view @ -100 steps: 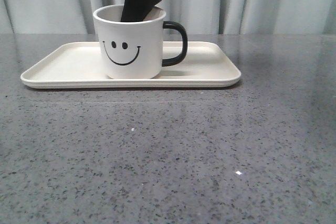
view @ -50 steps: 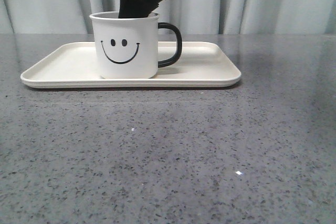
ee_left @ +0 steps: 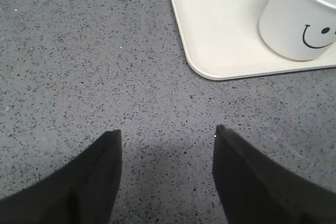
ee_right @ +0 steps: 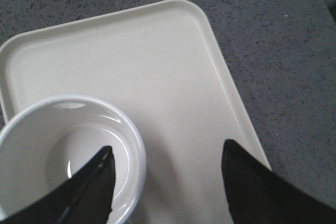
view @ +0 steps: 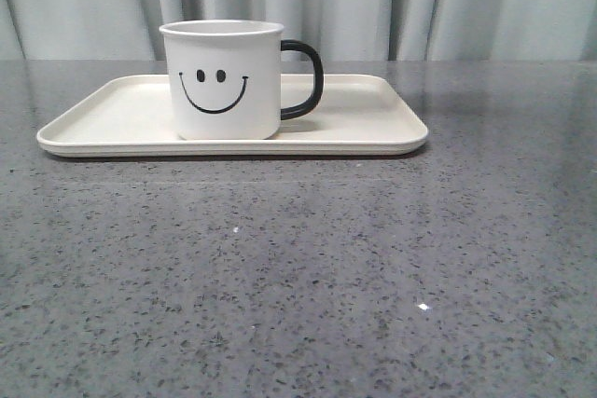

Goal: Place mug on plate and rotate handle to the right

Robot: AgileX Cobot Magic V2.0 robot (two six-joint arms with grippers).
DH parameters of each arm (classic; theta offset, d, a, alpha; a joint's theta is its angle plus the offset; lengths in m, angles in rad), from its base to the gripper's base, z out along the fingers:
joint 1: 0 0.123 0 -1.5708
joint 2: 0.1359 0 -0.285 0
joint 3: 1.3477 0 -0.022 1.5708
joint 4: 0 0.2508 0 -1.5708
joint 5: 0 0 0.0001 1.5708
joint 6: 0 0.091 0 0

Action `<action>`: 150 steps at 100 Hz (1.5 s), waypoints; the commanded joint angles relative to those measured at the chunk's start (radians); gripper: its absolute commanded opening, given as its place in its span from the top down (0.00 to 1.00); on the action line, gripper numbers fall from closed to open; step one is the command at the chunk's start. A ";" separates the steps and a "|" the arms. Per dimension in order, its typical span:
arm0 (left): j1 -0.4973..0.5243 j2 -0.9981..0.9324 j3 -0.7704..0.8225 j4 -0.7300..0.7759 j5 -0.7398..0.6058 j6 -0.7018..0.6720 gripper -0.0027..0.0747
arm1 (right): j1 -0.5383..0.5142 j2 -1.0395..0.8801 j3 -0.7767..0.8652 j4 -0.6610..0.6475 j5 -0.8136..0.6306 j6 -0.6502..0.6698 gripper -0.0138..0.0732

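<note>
Right end effector (ee_right: 167, 156) open wide, empty, above the mug (view: 226, 79) — one finger over the mug's open mouth, the other over the plate (view: 364, 118); touching neither. Left end effector (ee_left: 167, 140) open, empty, over bare grey tabletop (view: 308, 267) near the plate's corner. Mug upright on plate, interior empty; handle (view: 306, 79) pointing right, smiley face toward front camera.
</note>
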 commanded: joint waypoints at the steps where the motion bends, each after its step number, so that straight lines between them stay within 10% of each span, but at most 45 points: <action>1: -0.001 -0.005 -0.026 -0.005 -0.063 -0.007 0.46 | -0.026 -0.120 -0.028 0.031 -0.016 0.053 0.32; 33: -0.001 -0.005 -0.026 -0.005 -0.059 -0.007 0.46 | -0.142 -0.305 0.036 0.031 -0.066 0.147 0.32; 89: -0.001 -0.005 -0.026 -0.005 -0.059 -0.007 0.46 | -0.310 -0.841 0.881 -0.019 -0.572 0.157 0.32; 150: -0.001 -0.005 -0.026 -0.005 -0.059 -0.007 0.46 | -0.351 -1.275 1.538 -0.017 -0.735 0.378 0.32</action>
